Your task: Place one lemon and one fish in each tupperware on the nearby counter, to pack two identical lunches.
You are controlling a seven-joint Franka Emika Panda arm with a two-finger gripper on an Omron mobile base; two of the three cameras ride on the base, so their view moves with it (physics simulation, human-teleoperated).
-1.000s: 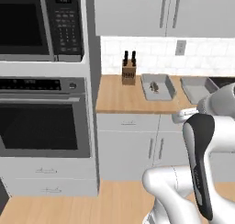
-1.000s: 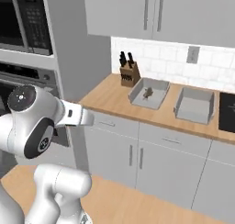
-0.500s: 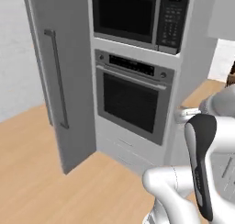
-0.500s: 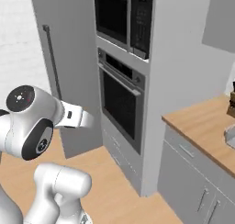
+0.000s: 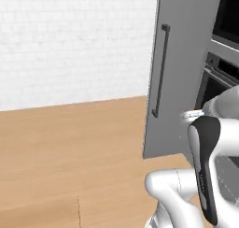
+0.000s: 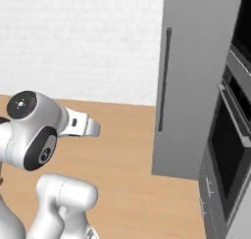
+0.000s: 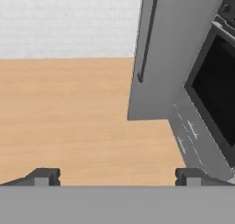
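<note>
My gripper point(image 7: 118, 178) is open in the hand view, its two dark fingertips point(image 7: 43, 177) far apart with nothing between them. It looks down at a bare wooden floor point(image 7: 69, 113) beside a tall grey cabinet. My white arm point(image 6: 39, 130) rises in front of the base. The lemon, the fish, the tupperware and the counter are out of view.
A tall grey cabinet door point(image 5: 186, 59) with a slim dark bar handle point(image 6: 163, 79) stands ahead on the right. A built-in oven point(image 6: 230, 150) with a grey drawer point(image 7: 195, 138) beneath it is at the right edge. A white brick wall point(image 5: 70, 40) closes the far side beyond open wooden floor point(image 5: 70, 152).
The whole picture has swung left as the base turned: the counter and then most of the oven stack slid off to the right. Wall and floor came into sight. The gripper stayed open.
</note>
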